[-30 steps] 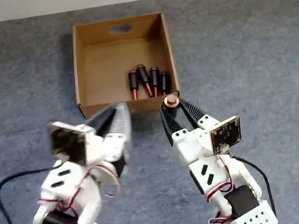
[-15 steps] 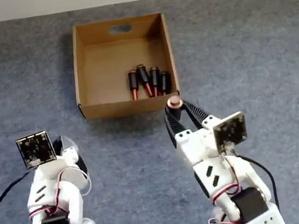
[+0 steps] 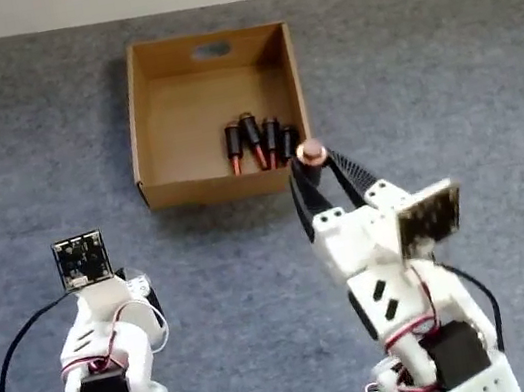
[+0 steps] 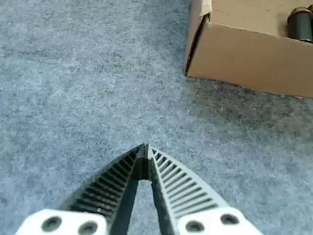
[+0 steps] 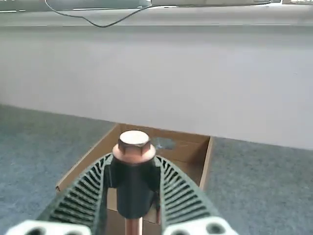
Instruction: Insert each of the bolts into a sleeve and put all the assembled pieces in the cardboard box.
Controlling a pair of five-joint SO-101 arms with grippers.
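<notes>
Grey carpet (image 3: 443,73) covers the table as we look down on two white arms set side by side. Beyond them sits an open cardboard box (image 3: 178,119) with a handle hole in its far wall. Four assembled pieces (image 3: 261,143), black sleeves with copper-coloured bolts, lie in a row on the box floor against its right wall, close to the near wall.

On the right, we see the right gripper (image 3: 312,162) raised above the near right corner of the box, its black ribbed fingers pinching a fifth assembled piece (image 3: 311,154). From above, the round copper bolt head faces up, just beside the row of pieces in the box. In the right wrist view, the right gripper (image 5: 133,166) clamps the black sleeve of that piece (image 5: 133,181) from both sides. It stands upright, with the hexagonal bolt head on top and a copper shank showing below. Behind it we see the cardboard box (image 5: 188,152).

The left arm (image 3: 99,336) is folded back near the table's front edge, well apart from the box. In the left wrist view, the left gripper (image 4: 145,149) is pressed together with nothing between its tips, over bare carpet. The cardboard box (image 4: 244,58) lies ahead of it, one corner nearest.
</notes>
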